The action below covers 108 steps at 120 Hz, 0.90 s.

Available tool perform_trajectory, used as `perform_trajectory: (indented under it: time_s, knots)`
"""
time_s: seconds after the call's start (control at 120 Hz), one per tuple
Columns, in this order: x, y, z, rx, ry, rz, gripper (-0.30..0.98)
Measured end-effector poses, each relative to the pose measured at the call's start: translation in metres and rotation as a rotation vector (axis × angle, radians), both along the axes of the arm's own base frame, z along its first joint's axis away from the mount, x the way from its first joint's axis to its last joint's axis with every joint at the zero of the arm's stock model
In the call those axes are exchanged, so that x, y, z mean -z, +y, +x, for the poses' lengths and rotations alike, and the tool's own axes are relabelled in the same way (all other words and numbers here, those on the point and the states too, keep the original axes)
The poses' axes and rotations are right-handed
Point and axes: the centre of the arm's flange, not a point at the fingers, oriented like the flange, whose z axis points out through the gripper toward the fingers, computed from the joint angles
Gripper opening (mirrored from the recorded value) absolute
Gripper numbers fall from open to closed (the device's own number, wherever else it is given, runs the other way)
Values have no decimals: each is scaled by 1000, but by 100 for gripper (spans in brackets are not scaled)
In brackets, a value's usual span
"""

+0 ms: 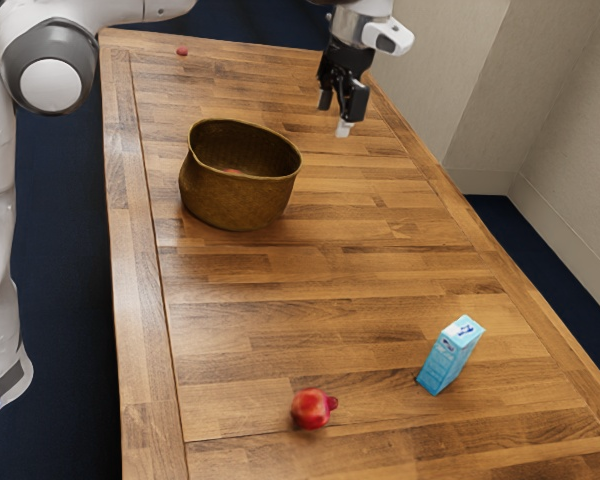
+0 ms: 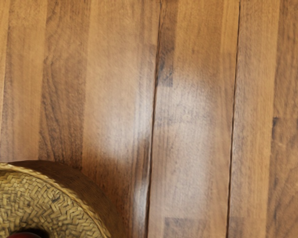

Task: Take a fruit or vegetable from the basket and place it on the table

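My gripper (image 1: 341, 104) hangs above the table, on the basket's far side toward the exterior view's right. Its dark fingers stand apart, and a small pale piece (image 1: 343, 129) appears just beneath them. The woven brown basket (image 1: 235, 205) stands upright on the wooden table (image 1: 310, 270). Inside it, low down, part of a reddish item (image 1: 234, 171) can be made out. In the wrist view, the basket's woven wall (image 2: 54, 198) and a dark red round thing inside (image 2: 26, 235) lie off to one side of my hand. The rest of the contents is hidden.
A red pomegranate-like fruit (image 1: 311, 409) rests on the table near the exterior view's bottom. Beside it, toward the right, stands a light-blue carton (image 1: 450, 355). A tiny red item (image 1: 182, 51) lies near the table's far edge. A wall (image 1: 550, 130) rises beyond the table.
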Motion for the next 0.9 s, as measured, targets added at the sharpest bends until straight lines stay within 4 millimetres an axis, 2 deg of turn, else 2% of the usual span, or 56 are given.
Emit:
perform_trajectory:
  time_s: [0.192, 0.217, 0.267, 0.308, 0.342, 0.383, 0.617, 0.667, 0.708, 0.742, 0.825, 0.9]
  knots:
    - [-7, -2, 0, 10, -29, -5, 69]
    - [-16, -2, -2, 11, -47, -6, 69]
    - [-65, -3, -24, 16, -145, -3, 69]
    - [-94, -4, -42, 20, -202, -3, 69]
    - [-106, -4, -51, 20, -223, -3, 69]
    - [-109, -2, -56, 18, -223, -5, 69]
    - [-82, 5, -45, 9, -137, -12, 69]
    - [-65, 4, -51, 13, -93, -24, 69]
    - [-50, 3, -69, 19, -62, -36, 68]
    - [-36, 15, -83, 2, -44, -43, 68]
    - [3, 60, -113, -73, -17, -61, 69]
    - [35, 85, -127, -102, -14, -56, 69]
